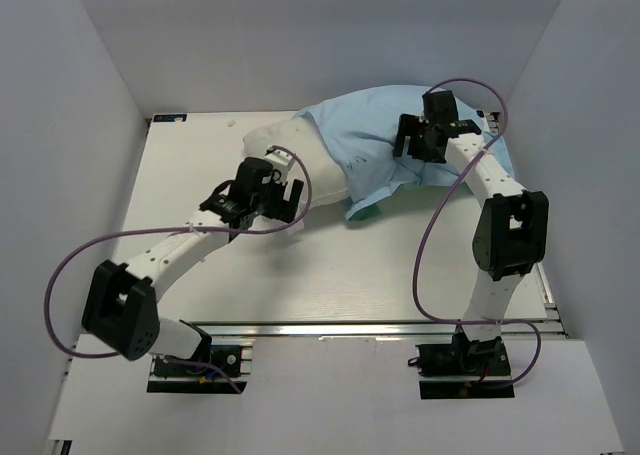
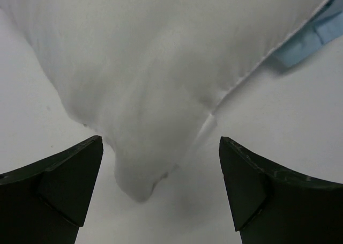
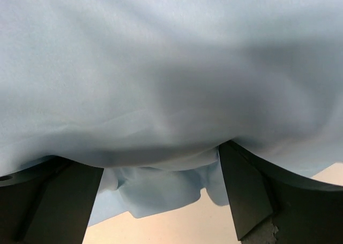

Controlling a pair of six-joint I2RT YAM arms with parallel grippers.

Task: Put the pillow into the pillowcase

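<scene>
Fingers (image 2: 69, 174) of the left gripper (image 2: 161, 145) are standing spread, with a bare corner of the pillow (image 2: 161, 67) pointing straight into their gap, unpinched. Pillow is lying on the table (image 2: 284, 126), long axis running left-to-right, its right end wearing the pillowcase (image 3: 161, 56). Right gripper (image 3: 161, 147), likewise spread, is hovering at that covered end, cloth sagging between its fingers. Left arm is sitting nearer the pillow's bare end.
</scene>
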